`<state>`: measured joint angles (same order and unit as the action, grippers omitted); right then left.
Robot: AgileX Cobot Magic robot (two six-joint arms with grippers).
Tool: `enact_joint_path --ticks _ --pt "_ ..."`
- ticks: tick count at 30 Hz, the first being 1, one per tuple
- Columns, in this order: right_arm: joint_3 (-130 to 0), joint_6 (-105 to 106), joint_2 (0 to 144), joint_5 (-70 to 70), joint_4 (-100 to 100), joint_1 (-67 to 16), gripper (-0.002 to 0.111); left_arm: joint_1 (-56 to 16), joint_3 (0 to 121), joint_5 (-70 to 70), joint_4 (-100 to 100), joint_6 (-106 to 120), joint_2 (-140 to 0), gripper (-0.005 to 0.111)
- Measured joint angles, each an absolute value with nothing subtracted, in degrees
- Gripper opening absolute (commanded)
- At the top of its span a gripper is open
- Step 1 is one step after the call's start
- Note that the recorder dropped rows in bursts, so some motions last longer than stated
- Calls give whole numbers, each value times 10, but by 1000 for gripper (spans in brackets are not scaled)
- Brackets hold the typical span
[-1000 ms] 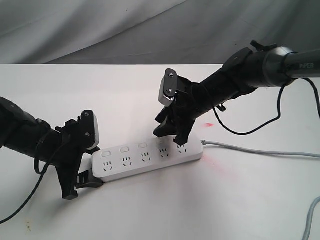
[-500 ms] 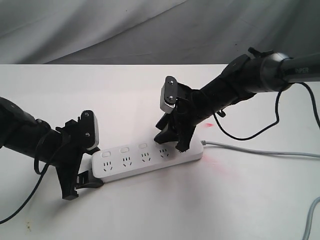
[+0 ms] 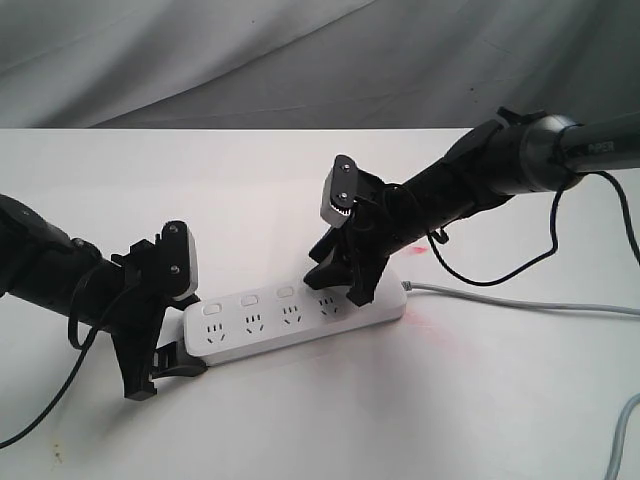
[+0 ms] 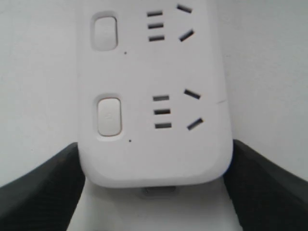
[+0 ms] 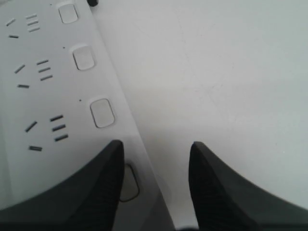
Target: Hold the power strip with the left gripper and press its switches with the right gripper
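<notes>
The white power strip (image 3: 300, 318) lies on the table, its grey cord (image 3: 520, 300) running off to the right. My left gripper (image 3: 160, 368) is shut on the strip's left end; in the left wrist view the rounded end (image 4: 154, 159) sits squeezed between both black fingers (image 4: 43, 192). My right gripper (image 3: 340, 288) hovers open over the strip's right end. One finger (image 5: 91, 192) half covers a switch (image 5: 130, 185), while the other hangs over bare table. Three more switches (image 5: 102, 113) show in a row.
The white table (image 3: 330, 420) is backed by a grey cloth (image 3: 250, 60). Black cables (image 3: 500, 265) droop from the right arm. Red light spots (image 3: 415, 250) lie beside the strip's cord end. Another grey cord (image 3: 628, 420) curls at the lower right edge.
The right gripper has dropped lower and edged slightly left over the strip's right end. The left gripper and the strip have not moved.
</notes>
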<state>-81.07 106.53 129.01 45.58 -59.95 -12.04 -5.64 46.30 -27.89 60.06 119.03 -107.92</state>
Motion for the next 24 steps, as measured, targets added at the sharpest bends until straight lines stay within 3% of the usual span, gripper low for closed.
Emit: enact_joint_path --ticks 12,24 --pt "-796 1064 1204 437 -538 -111 41 -56 463 -280 601 1191 -1079 57" --pt "-794 1063 1220 432 -530 -89 41 -56 463 -280 601 1191 -1079 57"
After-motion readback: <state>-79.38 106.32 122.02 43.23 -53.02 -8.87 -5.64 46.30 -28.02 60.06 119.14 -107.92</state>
